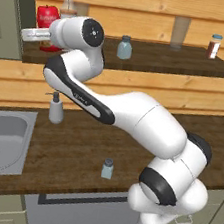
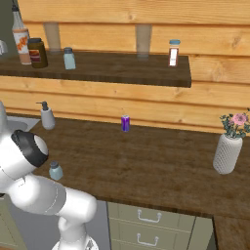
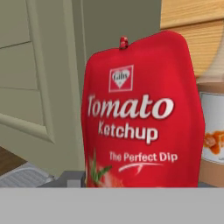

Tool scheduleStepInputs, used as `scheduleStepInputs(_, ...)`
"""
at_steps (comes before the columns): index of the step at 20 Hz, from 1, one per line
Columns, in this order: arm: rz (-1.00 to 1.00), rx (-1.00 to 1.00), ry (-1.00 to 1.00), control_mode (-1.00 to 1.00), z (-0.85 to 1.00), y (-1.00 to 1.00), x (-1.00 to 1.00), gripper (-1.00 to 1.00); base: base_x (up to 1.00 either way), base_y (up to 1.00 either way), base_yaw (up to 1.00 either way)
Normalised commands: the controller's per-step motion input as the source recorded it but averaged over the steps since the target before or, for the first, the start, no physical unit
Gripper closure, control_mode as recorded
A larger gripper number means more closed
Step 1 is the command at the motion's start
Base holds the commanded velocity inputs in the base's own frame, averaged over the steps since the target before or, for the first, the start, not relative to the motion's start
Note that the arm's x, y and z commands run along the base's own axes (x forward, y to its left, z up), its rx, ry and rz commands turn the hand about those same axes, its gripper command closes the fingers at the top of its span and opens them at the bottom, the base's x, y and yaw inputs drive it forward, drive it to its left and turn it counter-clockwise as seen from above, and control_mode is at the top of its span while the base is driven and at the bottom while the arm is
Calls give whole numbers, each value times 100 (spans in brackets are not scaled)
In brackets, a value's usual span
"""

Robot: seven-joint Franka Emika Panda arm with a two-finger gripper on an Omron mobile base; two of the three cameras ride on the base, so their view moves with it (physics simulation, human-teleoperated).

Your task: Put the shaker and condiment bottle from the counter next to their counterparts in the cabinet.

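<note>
One condiment bottle [image 1: 46, 18] stood at the upper left on the cabinet [image 1: 156, 59], beside the tall clear bottle [image 1: 69, 2]; the gripper's hold couldn't be told. Another shaker [image 1: 107, 168] sat lower centre on the counter [image 1: 78, 149].

We saw one pale shaker [image 2: 55, 171] on the counter [image 2: 146, 166] (beside the arm) and its twin [image 2: 69, 58] on the shelf [image 2: 122, 71].

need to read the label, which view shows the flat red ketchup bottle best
The hand view: the flat red ketchup bottle is close up, its "Tomato Ketchup" label readable. The left base view shows the bottle's red upper part above the white gripper at the shelf's left end; the right base view doesn't help.
</note>
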Motion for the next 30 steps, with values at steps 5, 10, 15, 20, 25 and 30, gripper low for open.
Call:
scheduleStepInputs(5, 2, 0, -1, -100, 0, 0, 2, 100, 0, 0, 0)
scheduleStepInputs(10, 0, 0, 0, -100, 0, 0, 0, 100, 0, 0, 0)
scheduleStepInputs(15, 0, 0, 0, -100, -12, -1, 0, 100, 0, 0, 0)
scheduleStepInputs(20, 0, 0, 0, -100, -5, -1, 2, 100, 0, 0, 0)
scheduleStepInputs(25, 0, 0, 0, -100, 0, -3, 15, 100, 0, 0, 0)
scheduleStepInputs(30, 0, 0, 0, -100, -2, -3, 14, 100, 0, 0, 0)
